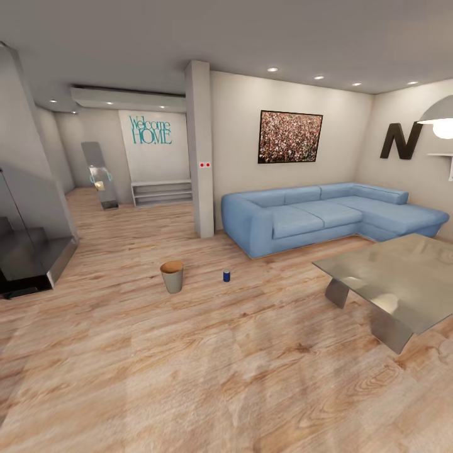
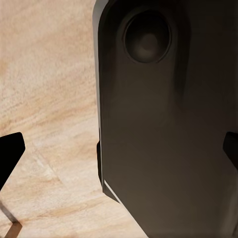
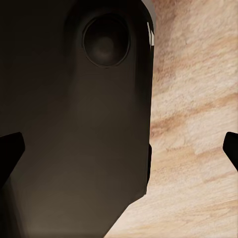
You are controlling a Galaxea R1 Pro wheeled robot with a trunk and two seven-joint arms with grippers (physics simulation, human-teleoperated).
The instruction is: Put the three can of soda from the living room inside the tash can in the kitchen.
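Blue soda can [image 1: 226,275] upright on floor beside bin [image 1: 172,276], far from spread, empty fingers [image 2: 11,151].

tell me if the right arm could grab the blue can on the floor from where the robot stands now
Probably not: the blue can stands far off on the floor beside the bin, and the right gripper hangs open by the robot's body.

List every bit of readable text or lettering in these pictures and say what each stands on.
"Welcome HOME": teal lettering on the far white wall, above a low shelf unit.
"N": one large dark letter mounted on the right wall, above the blue sofa.
Blue soda can on the floor: print too small to read.
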